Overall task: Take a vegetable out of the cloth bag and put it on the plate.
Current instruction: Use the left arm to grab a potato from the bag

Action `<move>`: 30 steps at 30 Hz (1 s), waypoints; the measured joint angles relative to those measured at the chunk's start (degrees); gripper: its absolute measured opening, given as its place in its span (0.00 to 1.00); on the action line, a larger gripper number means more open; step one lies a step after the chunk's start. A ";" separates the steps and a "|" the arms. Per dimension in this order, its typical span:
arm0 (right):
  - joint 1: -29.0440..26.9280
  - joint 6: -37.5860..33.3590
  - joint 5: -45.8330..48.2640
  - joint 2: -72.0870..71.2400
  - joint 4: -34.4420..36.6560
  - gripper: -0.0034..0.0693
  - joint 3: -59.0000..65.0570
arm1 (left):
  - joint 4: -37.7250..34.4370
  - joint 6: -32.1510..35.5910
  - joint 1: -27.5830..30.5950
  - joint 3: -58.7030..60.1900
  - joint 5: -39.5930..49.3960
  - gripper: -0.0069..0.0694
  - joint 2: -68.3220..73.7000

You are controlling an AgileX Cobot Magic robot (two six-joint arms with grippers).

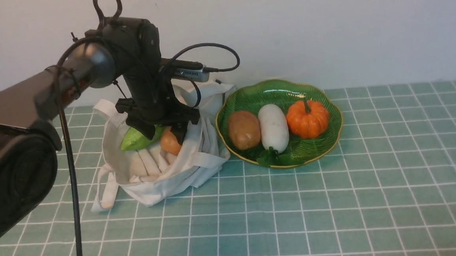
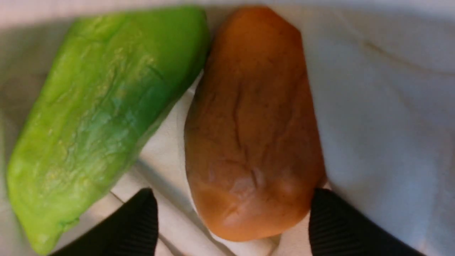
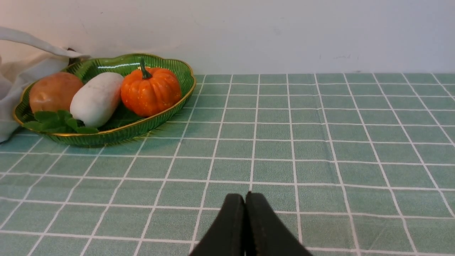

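Now: oval tan potato (image 1: 244, 129), ribbed grn plate (image 1: 275, 90).

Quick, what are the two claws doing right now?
Left gripper: open, straddling the orange potato in the bag.
Right gripper: shut, empty.

The cloth (image 1: 335, 200) is pale green with a white grid, the wall (image 1: 324, 27) plain white, and the arm (image 1: 20, 97) dark grey and black. The bag (image 1: 164, 183) is off-white, its cucumber (image 1: 133, 141) bright green and its potato (image 1: 170, 142) orange-brown. The plate (image 1: 281, 89) is glossy green, leaf-ribbed and gold-rimmed; its tan potato (image 1: 244, 129) is brownish, the radish (image 1: 273, 127) white, and the pumpkin (image 1: 307, 119) orange with a green stem.
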 joint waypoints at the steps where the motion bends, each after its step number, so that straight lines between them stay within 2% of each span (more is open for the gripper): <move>1: 0.00 0.00 0.00 0.00 0.00 0.03 0.00 | -0.13 0.42 0.00 0.00 -0.15 0.79 0.07; 8: 0.00 0.00 0.00 0.00 0.00 0.03 0.00 | -1.00 0.42 0.00 -0.05 -1.83 0.79 2.84; 11: 0.00 0.00 0.00 0.00 0.00 0.03 0.00 | -1.00 0.42 0.00 -0.05 -1.98 0.77 3.81; 13: 0.00 0.00 0.00 0.00 0.00 0.03 0.00 | -0.94 0.42 0.00 -0.05 -1.78 0.70 3.96; 17: 0.00 0.00 0.00 0.00 0.00 0.03 0.00 | -0.62 0.42 0.00 -0.05 -0.04 0.70 3.58; 25: 0.00 0.00 0.00 0.00 0.00 0.03 0.00 | 3.58 0.42 0.00 0.41 3.59 0.70 -2.28; 30: 0.00 0.00 0.00 0.00 0.00 0.03 0.00 | 5.96 0.42 0.00 5.41 3.98 0.70 -8.26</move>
